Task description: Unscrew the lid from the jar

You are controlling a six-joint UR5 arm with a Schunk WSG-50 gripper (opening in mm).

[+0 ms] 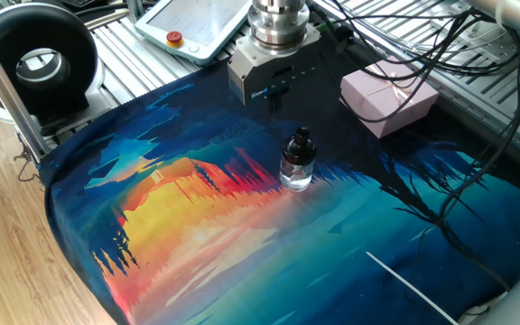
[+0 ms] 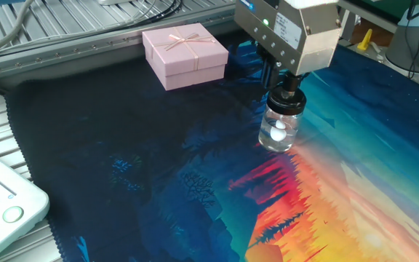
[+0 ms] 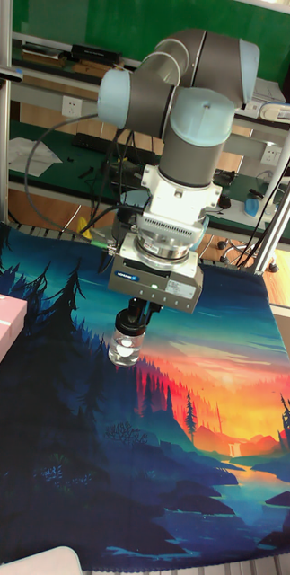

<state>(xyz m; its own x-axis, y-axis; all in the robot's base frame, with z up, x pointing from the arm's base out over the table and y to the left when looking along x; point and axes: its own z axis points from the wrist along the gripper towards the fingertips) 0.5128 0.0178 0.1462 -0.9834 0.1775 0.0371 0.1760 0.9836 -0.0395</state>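
The small black rounded lid (image 1: pixel 301 139) was seen seated on the small clear glass jar (image 1: pixel 296 168), nothing unscrewed, the gripper (image 1: pixel 273 97) held above, its jaws' spread undeterminable.

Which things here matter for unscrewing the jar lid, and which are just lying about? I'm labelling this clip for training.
Part of the job:
- small clear glass jar
- its small black rounded lid
- two-finger gripper, above the lid in one fixed view

Just lying about:
- pink ribboned gift box
- white teach pendant with red button
- black ring-shaped device
- printed landscape table cloth
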